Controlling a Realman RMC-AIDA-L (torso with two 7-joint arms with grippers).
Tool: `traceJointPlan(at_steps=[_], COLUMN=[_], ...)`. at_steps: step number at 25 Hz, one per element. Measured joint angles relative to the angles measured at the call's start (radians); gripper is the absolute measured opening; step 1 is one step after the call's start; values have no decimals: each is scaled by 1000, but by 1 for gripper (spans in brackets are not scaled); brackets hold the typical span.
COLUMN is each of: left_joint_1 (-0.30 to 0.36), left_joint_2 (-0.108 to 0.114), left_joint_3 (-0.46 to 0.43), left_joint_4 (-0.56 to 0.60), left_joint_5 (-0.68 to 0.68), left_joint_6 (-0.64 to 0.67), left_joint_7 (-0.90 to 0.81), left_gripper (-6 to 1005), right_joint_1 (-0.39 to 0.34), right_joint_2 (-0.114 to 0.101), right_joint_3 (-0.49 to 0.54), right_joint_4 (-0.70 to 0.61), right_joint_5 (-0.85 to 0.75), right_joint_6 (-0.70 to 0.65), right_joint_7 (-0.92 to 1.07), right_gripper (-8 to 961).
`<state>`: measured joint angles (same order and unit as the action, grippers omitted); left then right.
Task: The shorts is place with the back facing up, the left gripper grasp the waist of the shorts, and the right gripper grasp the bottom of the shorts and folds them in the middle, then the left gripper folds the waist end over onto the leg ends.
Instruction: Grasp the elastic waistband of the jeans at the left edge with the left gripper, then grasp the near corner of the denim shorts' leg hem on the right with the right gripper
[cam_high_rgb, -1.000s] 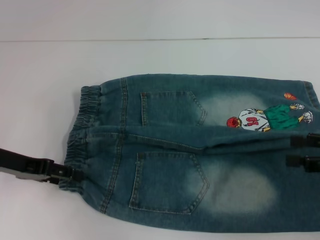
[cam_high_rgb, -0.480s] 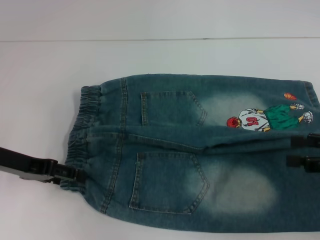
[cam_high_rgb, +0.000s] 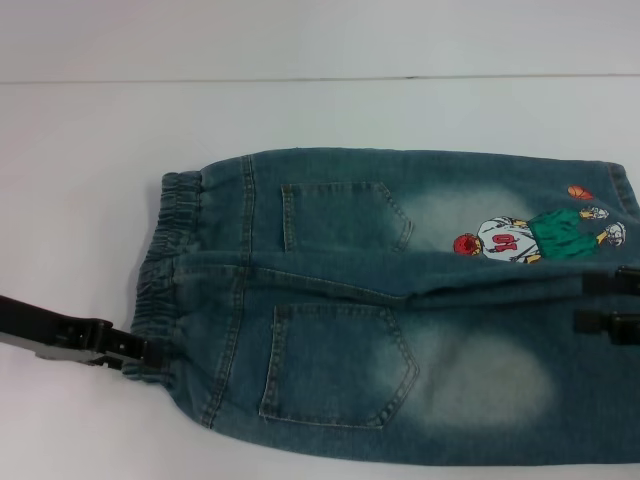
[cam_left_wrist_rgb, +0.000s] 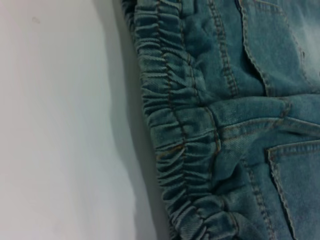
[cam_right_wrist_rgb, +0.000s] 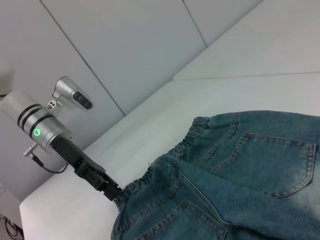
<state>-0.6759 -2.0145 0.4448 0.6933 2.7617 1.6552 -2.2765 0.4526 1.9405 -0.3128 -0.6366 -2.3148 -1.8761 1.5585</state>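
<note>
The shorts (cam_high_rgb: 400, 300) lie flat with the back up, both patch pockets showing. The waist of the shorts (cam_high_rgb: 160, 270) points left, and its gathered band runs down the middle of the left wrist view (cam_left_wrist_rgb: 175, 130). The legs run off the right edge past the cartoon print (cam_high_rgb: 540, 235), so most of the bottom of the shorts is out of view. My left gripper (cam_high_rgb: 140, 355) is closing on the near corner of the waistband; its silver wrist and green ring show in the right wrist view (cam_right_wrist_rgb: 112, 192). My right gripper (cam_high_rgb: 608, 301) sits at the right edge over the legs, its fingers apart with nothing between them.
The shorts lie on a white table (cam_high_rgb: 90, 150) whose far edge meets a pale wall (cam_high_rgb: 320, 40). Bare table surface lies to the left of the waist and beyond the far leg.
My left gripper has closed slightly at the waistband corner. The right gripper and the shorts have hardly moved.
</note>
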Motion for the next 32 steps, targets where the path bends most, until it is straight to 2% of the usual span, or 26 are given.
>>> traceJointPlan(at_steps=[3,14,32], left_joint_1=[-1,0,-5], left_joint_2=[0,0,6], left_joint_3=[0,6,-1], left_joint_4=[0,2,4], left_joint_5=[8,26,23], left_joint_6=[-3,-28,-20], left_joint_7=[0,8,11], left_gripper=[649,224,57], right_joint_1=[-1,0,-2], right_joint_2=[1,2,5], right_joint_3=[0,2,5], right_joint_4=[0,0,0], right_joint_5=[0,2,3], right_joint_6=[0,0,0], right_joint_7=[0,7,11], right_gripper=[947,946,945])
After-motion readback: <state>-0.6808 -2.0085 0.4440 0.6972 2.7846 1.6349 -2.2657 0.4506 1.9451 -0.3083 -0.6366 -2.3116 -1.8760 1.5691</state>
